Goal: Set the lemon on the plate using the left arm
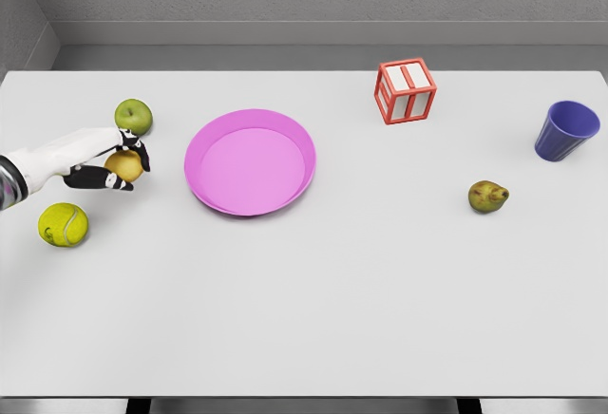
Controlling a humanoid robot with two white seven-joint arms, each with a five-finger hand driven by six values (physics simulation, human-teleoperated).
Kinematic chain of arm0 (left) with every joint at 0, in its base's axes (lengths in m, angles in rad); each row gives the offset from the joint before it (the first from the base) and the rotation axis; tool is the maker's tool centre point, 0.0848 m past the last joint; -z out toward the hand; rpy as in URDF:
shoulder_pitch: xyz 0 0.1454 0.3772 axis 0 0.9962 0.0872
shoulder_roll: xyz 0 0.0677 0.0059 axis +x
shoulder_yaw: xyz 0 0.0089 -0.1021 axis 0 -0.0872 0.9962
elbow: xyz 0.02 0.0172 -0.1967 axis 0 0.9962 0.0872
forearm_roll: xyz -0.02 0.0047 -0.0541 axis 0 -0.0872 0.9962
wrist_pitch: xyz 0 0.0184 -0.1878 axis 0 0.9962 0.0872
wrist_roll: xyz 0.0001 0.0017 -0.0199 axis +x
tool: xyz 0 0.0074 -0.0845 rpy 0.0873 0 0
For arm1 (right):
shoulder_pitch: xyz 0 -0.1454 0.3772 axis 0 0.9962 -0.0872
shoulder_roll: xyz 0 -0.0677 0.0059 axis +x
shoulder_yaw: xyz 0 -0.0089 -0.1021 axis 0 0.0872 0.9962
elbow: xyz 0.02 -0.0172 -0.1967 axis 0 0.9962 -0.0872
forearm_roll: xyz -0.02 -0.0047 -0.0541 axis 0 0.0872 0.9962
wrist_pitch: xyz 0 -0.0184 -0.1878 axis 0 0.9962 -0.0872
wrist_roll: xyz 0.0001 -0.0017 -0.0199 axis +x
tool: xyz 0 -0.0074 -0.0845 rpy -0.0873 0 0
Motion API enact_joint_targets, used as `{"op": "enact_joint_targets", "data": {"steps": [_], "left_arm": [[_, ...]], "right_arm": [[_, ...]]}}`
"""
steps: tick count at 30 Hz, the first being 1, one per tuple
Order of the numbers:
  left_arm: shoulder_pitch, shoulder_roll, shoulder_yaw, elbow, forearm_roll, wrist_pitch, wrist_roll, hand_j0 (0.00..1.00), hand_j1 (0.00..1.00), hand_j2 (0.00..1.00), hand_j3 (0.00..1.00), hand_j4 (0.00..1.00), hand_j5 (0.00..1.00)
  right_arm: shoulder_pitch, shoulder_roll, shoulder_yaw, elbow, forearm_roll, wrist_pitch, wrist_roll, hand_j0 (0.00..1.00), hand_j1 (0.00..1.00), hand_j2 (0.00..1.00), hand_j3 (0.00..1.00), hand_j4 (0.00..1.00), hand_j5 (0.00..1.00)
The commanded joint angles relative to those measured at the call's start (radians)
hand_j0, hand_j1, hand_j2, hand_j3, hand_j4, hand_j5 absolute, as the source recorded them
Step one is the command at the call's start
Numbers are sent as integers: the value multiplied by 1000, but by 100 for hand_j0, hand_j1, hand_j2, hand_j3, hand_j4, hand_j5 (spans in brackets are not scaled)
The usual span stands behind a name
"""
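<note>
The yellow lemon [123,166] sits at the table's left side, with my left hand [119,162] curled around it, dark fingers wrapping its top and bottom. My white left arm comes in from the left edge. The pink plate [220,194] lies just right of the hand, a short gap between them, and holds nothing. My right arm does not show.
A green apple [134,116] lies just behind the hand and a yellow-green tennis ball [64,225] just in front of it. Farther right are a red and white cube [406,91], a purple cup [566,130] and a brownish pear [488,196].
</note>
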Motion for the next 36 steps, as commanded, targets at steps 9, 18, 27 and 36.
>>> {"op": "enact_joint_targets", "data": {"steps": [9,18,27,36], "left_arm": [[-15,-10,-3,1,-1,0,1,38,38,38,38,38,38],[-28,-27,-7,-2,-1,0,1,38,38,38,38,38,38],[-43,-55,-11,-3,-4,-2,1,38,38,38,38,38,38],[-66,-88,-15,1,-7,-2,1,38,38,38,38,38,38]], "right_arm": [[0,0,0,0,0,0,0,100,100,100,100,100,100],[0,0,0,0,0,0,1,100,100,100,100,100,100],[0,0,0,0,0,0,0,100,100,100,100,100,100],[0,0,0,0,0,0,0,100,100,100,100,100,100]]}}
